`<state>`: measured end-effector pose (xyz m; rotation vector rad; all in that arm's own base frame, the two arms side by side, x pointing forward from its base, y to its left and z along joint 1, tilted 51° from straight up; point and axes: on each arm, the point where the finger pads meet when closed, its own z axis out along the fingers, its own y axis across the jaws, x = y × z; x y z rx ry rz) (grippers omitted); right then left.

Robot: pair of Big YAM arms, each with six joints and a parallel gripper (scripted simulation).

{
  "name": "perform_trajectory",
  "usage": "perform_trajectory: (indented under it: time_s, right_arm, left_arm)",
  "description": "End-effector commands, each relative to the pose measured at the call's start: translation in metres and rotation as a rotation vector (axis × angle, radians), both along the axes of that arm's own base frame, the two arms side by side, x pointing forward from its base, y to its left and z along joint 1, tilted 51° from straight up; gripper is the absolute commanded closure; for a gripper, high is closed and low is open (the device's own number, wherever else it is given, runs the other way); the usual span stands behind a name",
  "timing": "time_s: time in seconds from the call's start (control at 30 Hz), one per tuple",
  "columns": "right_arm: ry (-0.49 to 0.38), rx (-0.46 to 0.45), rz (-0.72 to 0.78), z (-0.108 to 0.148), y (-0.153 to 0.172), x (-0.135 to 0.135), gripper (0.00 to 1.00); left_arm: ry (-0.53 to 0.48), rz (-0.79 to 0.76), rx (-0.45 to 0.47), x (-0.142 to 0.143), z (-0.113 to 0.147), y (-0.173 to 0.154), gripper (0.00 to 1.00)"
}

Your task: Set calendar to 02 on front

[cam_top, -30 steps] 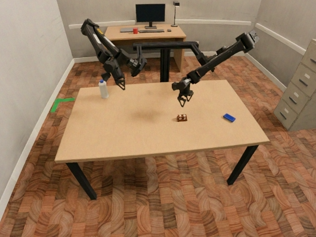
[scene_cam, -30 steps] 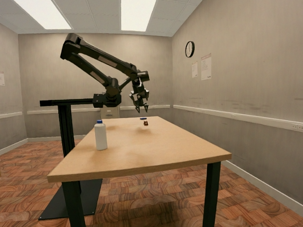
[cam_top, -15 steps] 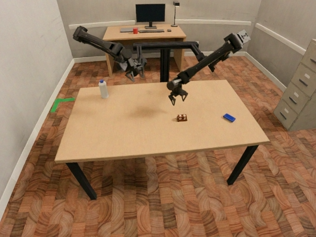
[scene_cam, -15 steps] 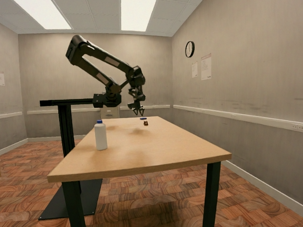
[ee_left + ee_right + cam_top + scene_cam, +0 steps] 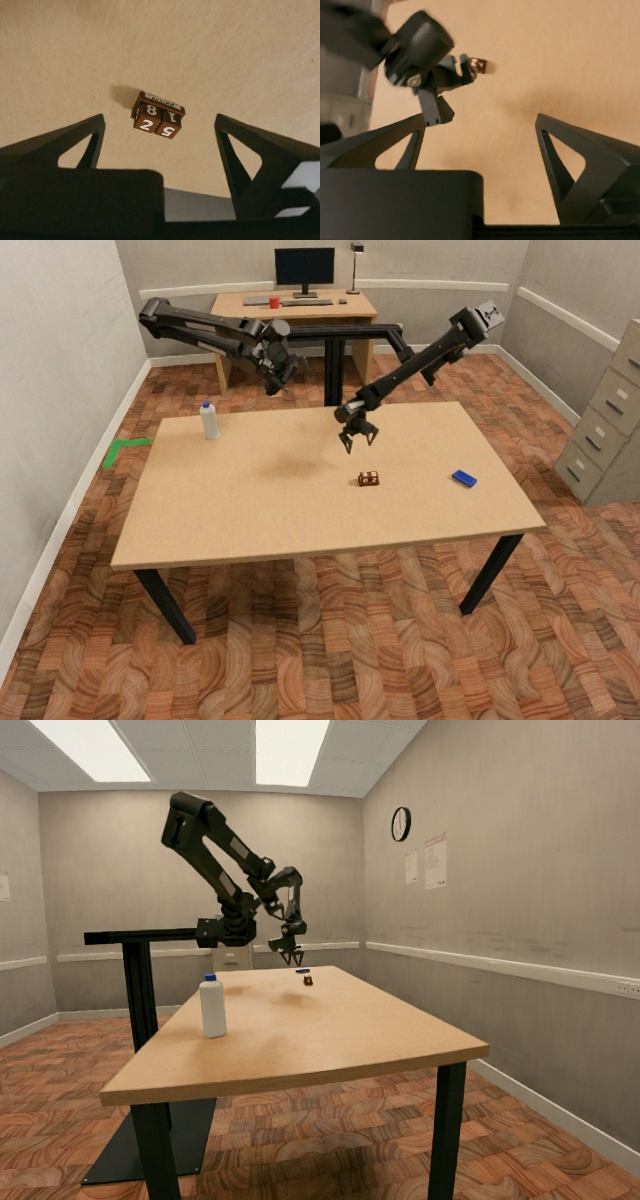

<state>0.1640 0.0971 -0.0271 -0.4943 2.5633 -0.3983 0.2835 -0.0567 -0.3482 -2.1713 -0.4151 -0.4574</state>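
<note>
The brown calendar [image 5: 368, 483] [image 5: 308, 983] stands on the table. In the left wrist view its tray strip [image 5: 162, 101] with white lettering is uppermost in the picture. Both cubes are in the tray side by side. The 2/8 cube [image 5: 147, 117] is at picture left and the 5/1 cube [image 5: 168, 125] at picture right; 8 and 1 are beside the strip, 2 and 5 farther from it. Their seating is unclear. My left gripper [image 5: 358, 447] [image 5: 294, 962] is open above the calendar. My right gripper [image 5: 298, 383] [image 5: 480, 119] is open, high near the table's robot-side edge.
A blue block [image 5: 464, 478] [image 5: 302, 970] lies beyond the calendar, toward the filing cabinet. A white bottle [image 5: 209, 423] [image 5: 212, 1009] with a blue cap stands near the table's opposite end. The left arm reaches into the right wrist view.
</note>
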Motion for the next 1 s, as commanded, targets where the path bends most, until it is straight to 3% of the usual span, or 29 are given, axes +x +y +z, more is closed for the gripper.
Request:
perform_trajectory:
  time_s: [0.0, 0.07, 0.1, 0.3, 0.37, 0.47, 0.53, 0.9, 0.97]
  right_arm:
    - [0.017, -0.067, 0.198, -0.010, 0.010, -0.012, 0.00]
    - [0.017, -0.067, 0.198, -0.010, 0.010, -0.012, 0.00]
    - [0.009, -0.062, 0.253, -0.006, 0.026, -0.011, 0.00]
    - [0.037, -0.191, 0.579, -0.024, 0.026, -0.046, 0.00]
    - [0.025, -0.189, 0.649, -0.022, 0.043, -0.051, 0.00]
    - [0.036, -0.239, 0.728, -0.030, 0.029, -0.061, 0.00]
    - [0.025, -0.224, 0.758, -0.026, 0.044, -0.063, 0.00]
    - [0.024, -0.216, 0.747, -0.027, 0.043, -0.064, 0.00]
    - [0.022, -0.213, 0.746, -0.025, 0.048, -0.062, 0.00]
  left_arm:
    - [0.005, -0.014, -0.004, 0.004, -0.003, -0.008, 0.00]
    - [0.005, -0.014, -0.004, 0.004, -0.003, -0.008, 0.00]
    - [0.006, -0.014, -0.004, 0.004, -0.003, -0.008, 0.00]
    - [0.006, -0.014, -0.004, 0.004, -0.003, -0.008, 0.00]
    - [0.006, -0.014, -0.004, 0.004, -0.003, -0.008, 0.00]
    - [0.006, -0.014, -0.004, 0.004, -0.003, -0.008, 0.00]
    - [0.006, -0.014, -0.004, 0.004, -0.003, -0.008, 0.00]
    - [-0.001, -0.008, -0.007, 0.004, 0.000, -0.006, 0.00]
    - [-0.049, 0.040, -0.025, 0.011, -0.002, -0.004, 0.23]
